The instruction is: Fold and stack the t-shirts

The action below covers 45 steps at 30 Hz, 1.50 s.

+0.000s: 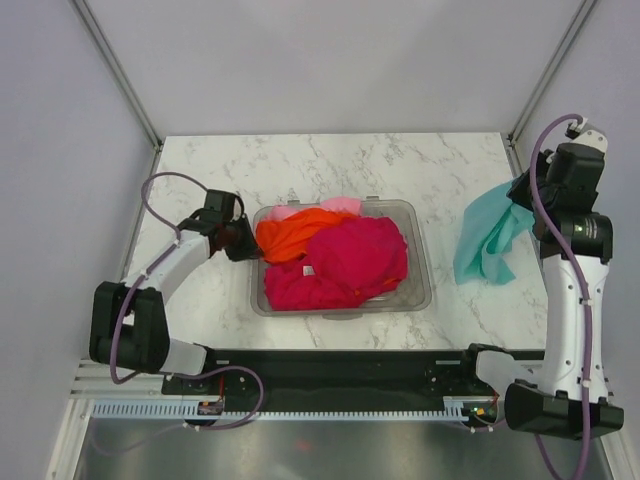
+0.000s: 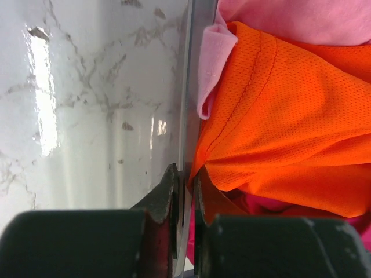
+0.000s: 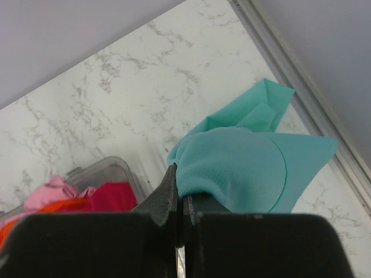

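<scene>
Our right pincer (image 3: 179,186) is closed tight on a bunched fold of the teal t-shirt (image 3: 243,168), with cloth squeezed between its jaws. The shirt hangs from the pincer above the counter (image 1: 330,165) and spreads below and ahead of it. We cannot tell whether its lower edge touches the marble.

Our left pincer (image 2: 185,180) is narrow. One jaw stands outside the left wall of the clear plastic bin (image 1: 422,292), the other stands inside, and the wall runs between them. The orange t-shirt (image 2: 278,145) lies just ahead of the inner jaw and touches it, but we cannot tell whether any cloth is pinched there. Past the orange one, farther from this pincer, the light pink t-shirt (image 2: 290,20) shows at the bin's far side. The magenta-red t-shirt (image 1: 350,262) lies beside and partly under the orange one. All three sit heaped in the bin, well apart from the right pincer.
</scene>
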{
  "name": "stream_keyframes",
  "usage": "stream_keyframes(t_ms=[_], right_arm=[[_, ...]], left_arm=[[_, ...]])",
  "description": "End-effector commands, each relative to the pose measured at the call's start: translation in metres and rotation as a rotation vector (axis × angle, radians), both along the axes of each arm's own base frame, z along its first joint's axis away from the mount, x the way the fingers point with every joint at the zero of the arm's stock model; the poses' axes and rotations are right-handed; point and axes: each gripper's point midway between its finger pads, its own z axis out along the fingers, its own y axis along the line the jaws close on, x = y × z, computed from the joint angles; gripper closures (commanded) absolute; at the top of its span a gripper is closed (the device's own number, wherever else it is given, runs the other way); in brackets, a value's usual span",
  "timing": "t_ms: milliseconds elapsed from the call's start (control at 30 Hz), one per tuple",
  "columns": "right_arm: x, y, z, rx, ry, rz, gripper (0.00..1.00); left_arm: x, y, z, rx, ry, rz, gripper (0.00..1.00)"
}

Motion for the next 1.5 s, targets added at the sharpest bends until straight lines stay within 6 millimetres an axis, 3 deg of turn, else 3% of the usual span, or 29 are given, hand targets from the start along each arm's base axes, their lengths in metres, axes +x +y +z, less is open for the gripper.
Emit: stream_keyframes(t_ms=[0,133,167,267,333,367,533,633,833,1000,1133,1233,1333,1400,1467], right_arm=[[-0.004,0.022,0.019,0.065,-0.118,0.085,1.0],[-0.007,0.038,0.003,0.131,-0.114,0.143,1.0],[-0.006,0.042,-0.008,0.152,-0.092,0.156,1.0],[-0.006,0.047,-0.024,0.176,-0.066,0.171,1.0],[-0.005,0.048,-0.031,0.185,-0.055,0.177,1.0],[-0.004,0.048,-0.038,0.189,-0.041,0.179,1.0],[0.0,0.053,-0.05,0.219,-0.032,0.197,1.0],[0.001,0.056,-0.057,0.232,-0.02,0.211,1.0],[-0.005,0.056,-0.071,0.212,0.006,0.219,1.0],[-0.007,0.057,-0.082,0.209,0.028,0.224,1.0],[-0.002,0.066,-0.09,0.205,0.049,0.256,1.0],[0.002,0.067,-0.098,0.196,0.076,0.259,1.0],[0.004,0.068,-0.105,0.205,0.084,0.256,1.0],[0.005,0.07,-0.11,0.212,0.092,0.258,1.0],[0.006,0.071,-0.113,0.216,0.098,0.259,1.0]], left_arm=[[0.031,0.062,-0.008,0.064,0.022,0.277,0.98],[0.059,0.111,0.01,0.045,-0.007,0.415,0.98],[0.06,0.132,0.012,0.01,-0.001,0.496,0.98],[0.057,0.171,0.005,-0.129,0.013,0.669,0.98],[0.054,0.186,-0.005,-0.211,0.0,0.747,0.98],[0.053,0.191,-0.007,-0.287,0.009,0.787,0.98],[0.045,0.205,-0.027,-0.324,0.031,0.949,0.98],[0.052,0.214,-0.026,-0.392,0.003,1.081,0.98],[0.076,0.243,-0.002,-0.513,-0.097,1.356,0.98],[0.074,0.293,0.005,-0.632,-0.164,1.61,0.98],[0.087,0.321,0.016,-0.65,-0.219,1.638,0.98],[0.095,0.333,0.012,-0.618,-0.231,1.623,0.98],[0.106,0.331,-0.005,-0.692,-0.21,1.631,0.98],[0.123,0.331,-0.006,-0.798,-0.234,1.636,0.98],[0.141,0.329,0.002,-0.84,-0.242,1.583,0.86]])
